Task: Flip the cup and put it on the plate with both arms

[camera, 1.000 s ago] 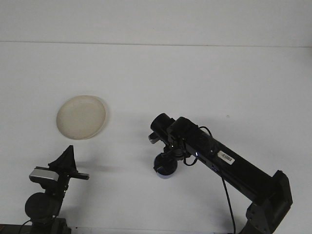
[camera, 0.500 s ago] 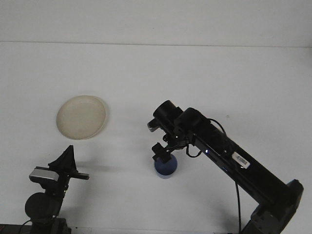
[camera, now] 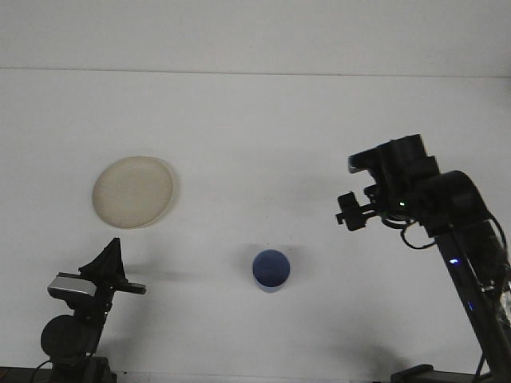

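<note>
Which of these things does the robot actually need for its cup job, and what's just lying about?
Needed: blue cup, cream plate, left gripper, right gripper.
Lying about: nothing; only the white table beneath.

white table (camera: 263,120) | cream plate (camera: 132,191) at left | blue cup (camera: 271,270) (mouth up) near centre

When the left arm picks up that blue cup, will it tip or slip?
The blue cup stands upright, opening up, short and wide, so it probably resists tipping. It looks small and empty, likely light. Its smooth-looking wall may slip in the jaws.
</note>
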You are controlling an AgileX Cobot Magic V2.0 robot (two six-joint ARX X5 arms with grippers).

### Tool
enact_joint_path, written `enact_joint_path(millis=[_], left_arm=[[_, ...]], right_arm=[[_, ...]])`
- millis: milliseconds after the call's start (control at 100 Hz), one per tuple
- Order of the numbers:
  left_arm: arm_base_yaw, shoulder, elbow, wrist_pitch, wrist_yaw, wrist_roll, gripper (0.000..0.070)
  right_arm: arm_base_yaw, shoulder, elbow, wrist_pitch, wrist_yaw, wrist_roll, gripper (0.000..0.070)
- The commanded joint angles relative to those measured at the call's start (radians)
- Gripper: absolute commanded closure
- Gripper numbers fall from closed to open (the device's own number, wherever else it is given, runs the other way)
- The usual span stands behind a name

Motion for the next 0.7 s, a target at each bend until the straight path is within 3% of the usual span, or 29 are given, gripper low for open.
enact_joint_path(millis=[0,280,440,690], left_arm=[[-0.002,-0.002,-0.019,0.013,0.002,0.005,0.0689],[-0.002,-0.002,-0.019,0.013,0.002,0.005,0.0688],[-0.002,-0.002,-0.019,0.013,0.002,0.005,0.0689],[-0.002,-0.002,-0.019,0.013,0.002,0.005,0.0689]], right_arm=[[-0.058,-0.039,-0.033,0.029,0.0,-0.042,0.0207],[-0.263,-0.332,-0.391,0.31,-0.013,-0.047,0.0207],[-0.284,-0.496,-0.623,0.485,-0.06,-0.044,0.0207],[-0.277,-0.724,-0.978,0.873,-0.064,-0.039,0.0208]])
